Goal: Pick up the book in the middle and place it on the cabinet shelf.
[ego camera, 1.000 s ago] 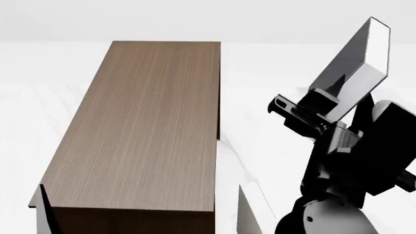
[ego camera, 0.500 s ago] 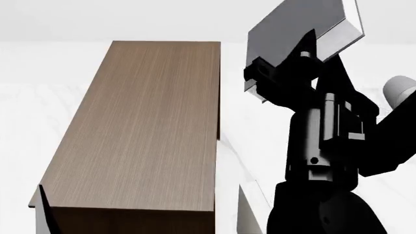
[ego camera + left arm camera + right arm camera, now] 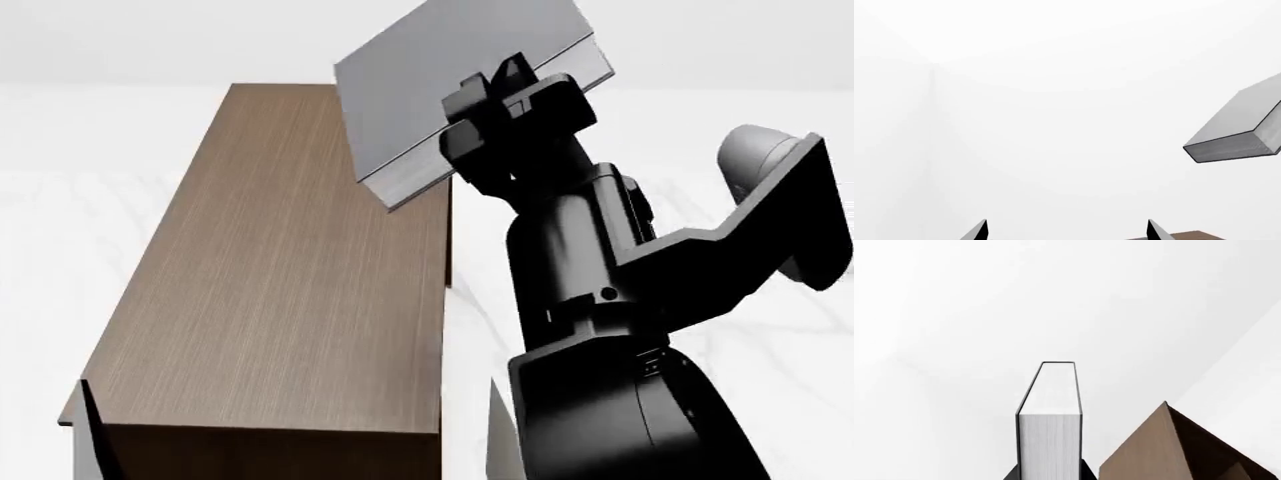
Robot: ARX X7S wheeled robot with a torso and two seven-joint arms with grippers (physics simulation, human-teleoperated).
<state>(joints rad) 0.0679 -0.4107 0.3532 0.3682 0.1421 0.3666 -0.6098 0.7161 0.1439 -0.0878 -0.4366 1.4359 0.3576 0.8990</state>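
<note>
Book [image 3: 447,95] clamped in right jaws; left jaws parted

Very bright, flat, even light all round; no single source to pick out. Walls and floor wash out to near-white w/ only faint corner shading. Cabinet shelf [image 3: 280,270] top evenly lit, wood grain crisp, no glare; front face darker. Book [image 3: 447,90] cover reads mid grey in head view, its page edge paler; page lines sharp in right wrist view [image 3: 1049,440]. Right arm [image 3: 601,300] nearly pure black, little surface detail. No blur, no noise, no edge distortion; clean render.
</note>
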